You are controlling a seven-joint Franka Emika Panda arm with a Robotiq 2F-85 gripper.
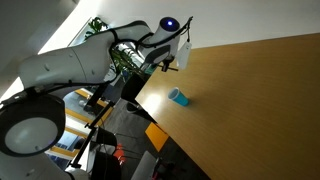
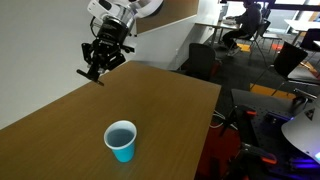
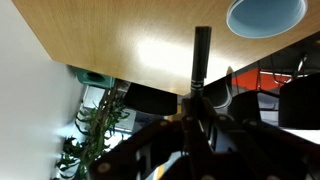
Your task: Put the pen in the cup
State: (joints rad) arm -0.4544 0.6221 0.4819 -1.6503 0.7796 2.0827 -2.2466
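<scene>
Between the fingers of the gripper point(image 3: 197, 96), in the wrist view, stands the pen point(image 3: 201, 52), one thin dark stick. It is clamped near its middle at the fingertips and one end points out over the wooden table point(image 3: 120, 40). The fingers are closed tight on the pen.

One cup point(image 3: 265, 14), light blue with a darker blue inside, shows at the top right corner of that view, cut off by the frame and apart from the pen's tip. In both exterior views the cup point(image 2: 120, 140) point(image 1: 178, 97) stands upright on the bare table point(image 2: 60, 125), open side up, well apart from the gripper point(image 2: 97, 72).

One white robot arm point(image 1: 70, 65) rises from the lower left in an exterior view, bends at the elbow and reaches towards the table's edge, with a blue light glowing on its wrist. Its black gripper hangs pointing down, above the table near a far edge, clear of the surface.

Beyond the table, a leafy green plant point(image 3: 95, 130) shows in the wrist view. An exterior view shows dark office chairs point(image 2: 205, 60) and one seated person point(image 2: 245, 15) in the background.
</scene>
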